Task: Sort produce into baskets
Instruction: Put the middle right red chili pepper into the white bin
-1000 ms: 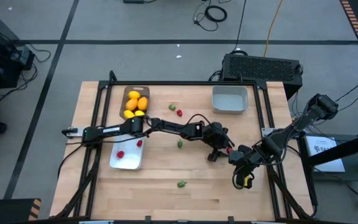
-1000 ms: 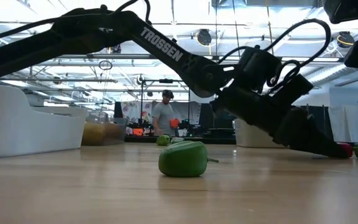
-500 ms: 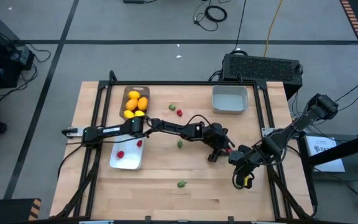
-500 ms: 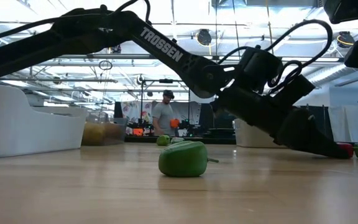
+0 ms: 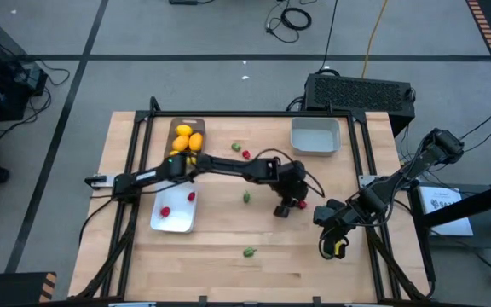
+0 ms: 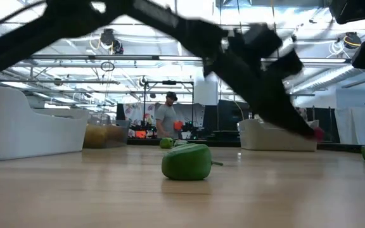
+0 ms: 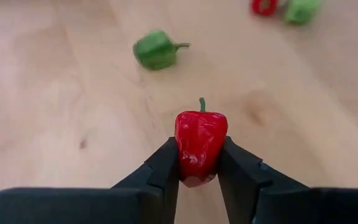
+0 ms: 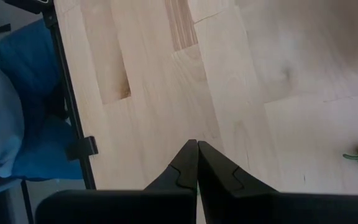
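Note:
My left gripper (image 7: pixel 199 158) is shut on a small red pepper-like piece of produce (image 7: pixel 200 134), above the table's middle right (image 5: pixel 285 207). Loose green pieces lie on the wood (image 5: pixel 247 197) (image 5: pixel 250 251); another green (image 5: pixel 237 147) and a red one (image 5: pixel 245 154) lie farther back. Yellow lemons fill the grey-brown basket (image 5: pixel 176 128). Red berries lie in the white basket (image 5: pixel 162 223). The pale grey bin (image 5: pixel 315 136) stands at the far right. My right gripper (image 8: pixel 197 149) is shut, low over the table's right part (image 5: pixel 324 217), touching nothing. My left gripper pinches the red piece by its two opposite sides (image 7: pixel 182 149) between the two fingers, its green stem pointing away from the gripper. The fingers come slanting down from the table's left. In the low view the piece (image 6: pixel 317 133) hangs clear of the table.
A black vented box (image 5: pixel 361 89) stands beyond the table's far right corner. A black frame rail (image 5: pixel 254 115) runs around the working area. A person (image 6: pixel 167 117) stands far off in the room behind.
My left gripper has shut on the red piece, lifted it off the wood and drawn a little toward the table's left. The piece lay on the table a second ago and now hangs clear of it.

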Motion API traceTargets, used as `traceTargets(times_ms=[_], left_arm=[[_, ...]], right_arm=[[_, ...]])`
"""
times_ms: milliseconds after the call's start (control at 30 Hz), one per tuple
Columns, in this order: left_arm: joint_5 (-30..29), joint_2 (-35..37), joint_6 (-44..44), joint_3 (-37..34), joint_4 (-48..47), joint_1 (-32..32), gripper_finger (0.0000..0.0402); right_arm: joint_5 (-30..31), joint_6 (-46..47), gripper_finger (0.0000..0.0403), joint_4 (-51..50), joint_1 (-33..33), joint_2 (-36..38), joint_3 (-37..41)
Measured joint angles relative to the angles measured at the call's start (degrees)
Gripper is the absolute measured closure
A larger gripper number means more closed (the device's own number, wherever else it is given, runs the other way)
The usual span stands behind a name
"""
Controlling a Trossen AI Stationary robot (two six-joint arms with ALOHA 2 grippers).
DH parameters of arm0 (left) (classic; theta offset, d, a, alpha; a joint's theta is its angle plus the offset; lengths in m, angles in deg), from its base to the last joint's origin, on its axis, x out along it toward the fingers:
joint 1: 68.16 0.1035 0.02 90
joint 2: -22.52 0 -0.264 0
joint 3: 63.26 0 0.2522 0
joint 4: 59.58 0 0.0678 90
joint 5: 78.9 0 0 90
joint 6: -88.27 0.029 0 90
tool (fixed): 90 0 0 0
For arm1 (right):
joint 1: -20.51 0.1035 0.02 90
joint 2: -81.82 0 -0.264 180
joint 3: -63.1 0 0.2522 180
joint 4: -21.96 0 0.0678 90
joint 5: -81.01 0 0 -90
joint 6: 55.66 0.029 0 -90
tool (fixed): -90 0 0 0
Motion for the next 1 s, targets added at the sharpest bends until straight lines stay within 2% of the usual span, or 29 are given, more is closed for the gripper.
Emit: traceTargets(times_ms=[167,333,533,700,833,1000], left_arm=[[-4.7,8.7,3.3,0.1,-19.3,0.0,0.0304],[-7.7,16.8,2.5,0.0,-33.6,-0.1,0.0303],[-13.7,24.6,-4.7,0.0,-48.9,-1.6,0.0303],[-16.8,30.1,-12.6,-1.2,-57.1,-4.5,0.0303],[-19.6,34.6,-19.3,-7.7,-60.7,-7.5,0.0303],[-20.6,44.2,-27.9,-21.5,-58.7,-11.7,0.0303]], right_arm=[[0.0,-1.3,0.0403,0.8,0.0,0.0,0.0],[0.0,-3.4,0.0403,2.1,0.0,0.0,0.0],[0.6,-6.1,0.0403,3.1,0.0,0.0,0.0],[3.2,-8.4,0.0403,4.8,0.0,0.0,0.0],[3.9,-9.8,0.0403,6.4,0.0,0.0,0.0],[5.0,-12.3,0.0403,6.6,0.0,0.0,0.0]])
